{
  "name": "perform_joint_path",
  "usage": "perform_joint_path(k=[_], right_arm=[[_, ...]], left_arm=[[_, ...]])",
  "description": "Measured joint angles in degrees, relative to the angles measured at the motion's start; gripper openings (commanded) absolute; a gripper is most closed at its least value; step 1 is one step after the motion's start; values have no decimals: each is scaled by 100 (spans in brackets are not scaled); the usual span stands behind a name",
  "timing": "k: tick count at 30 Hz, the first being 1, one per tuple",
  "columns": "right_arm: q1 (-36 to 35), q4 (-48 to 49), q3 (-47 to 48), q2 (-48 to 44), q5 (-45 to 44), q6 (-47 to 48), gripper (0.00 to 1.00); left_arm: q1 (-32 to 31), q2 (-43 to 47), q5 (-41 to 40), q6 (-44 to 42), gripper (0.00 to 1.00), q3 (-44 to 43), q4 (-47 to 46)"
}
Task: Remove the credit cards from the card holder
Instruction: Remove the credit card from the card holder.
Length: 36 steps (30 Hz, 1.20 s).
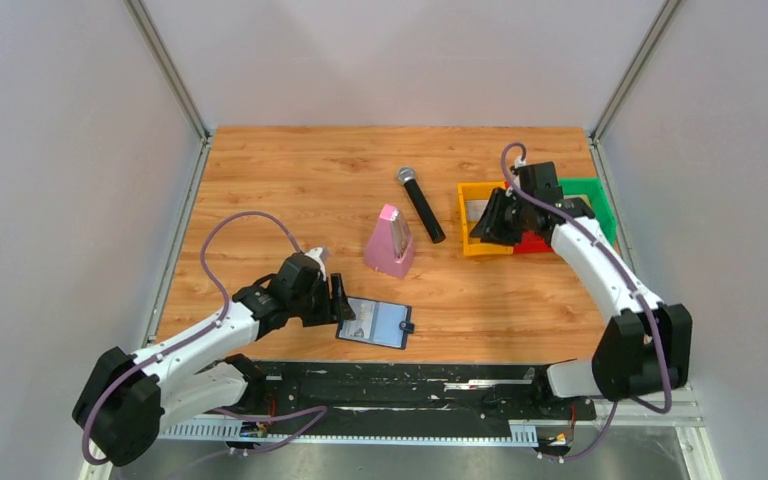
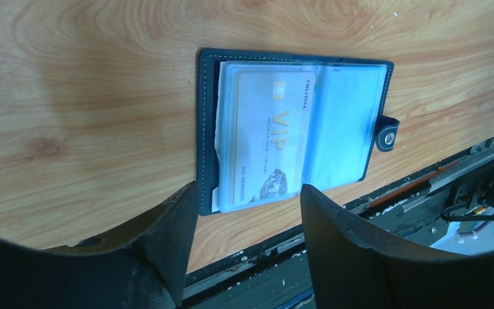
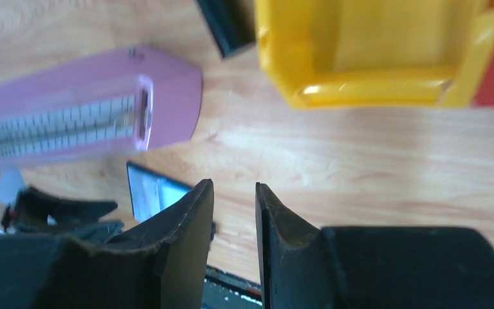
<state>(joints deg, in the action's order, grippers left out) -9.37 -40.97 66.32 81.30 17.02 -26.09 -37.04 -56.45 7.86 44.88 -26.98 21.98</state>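
A: Status, quick?

B: My left gripper [image 1: 342, 300] is wide and empty, its tips just short of the card holder [image 1: 374, 322]. The holder lies open and flat on the wood-grain table [image 1: 290, 170], near the front edge. My right gripper [image 1: 487, 222] is narrow with nothing in it, over by the yellow bin [image 1: 464, 220], well apart.

A: Risks?

B: Biggest: the holder looks light and nothing pins it, so a push probably skates it across the smooth tabletop toward the edge. Next: the clear sleeve [image 2: 344, 122] looks floppy and glossy. I could pinch the sleeve along with the card and lift the whole holder. Can't tell which side it opens. Last: the credit card [image 2: 260, 138] is thin and slick, so my fingers may slip off it.

A: Materials?

B: Holder is navy, stitched, leathery-looking, rectangular. Sleeves are pale, wrinkled plastic. Card is silvery white, flat, probably stiff. Snap tab [image 2: 388, 134] is small with a metal stud.
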Motion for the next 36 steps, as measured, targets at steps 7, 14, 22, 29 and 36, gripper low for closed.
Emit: perform_joint_path(k=[7, 14, 22, 29, 36], right_arm=[[-1233, 643, -1419, -1370, -44, -743, 32], [-2500, 1637, -2575, -1954, -111, -1676, 31], [-3832, 2833, -3112, -1493, -527, -2522, 31], [-4157, 3228, -3042, -723, -704, -2660, 26], [-4253, 3582, -2962, -323, -708, -2662, 26]], left_arm=[[0, -570, 238, -81, 55, 7, -380], [0, -1067, 492, -245, 41, 15, -651], [0, -1366, 1095, -90, 34, 267, -1550], [-2, -1196, 1432, 201, 31, 623, -2046], [-7, -527, 1196, 308, 22, 658, -1937]])
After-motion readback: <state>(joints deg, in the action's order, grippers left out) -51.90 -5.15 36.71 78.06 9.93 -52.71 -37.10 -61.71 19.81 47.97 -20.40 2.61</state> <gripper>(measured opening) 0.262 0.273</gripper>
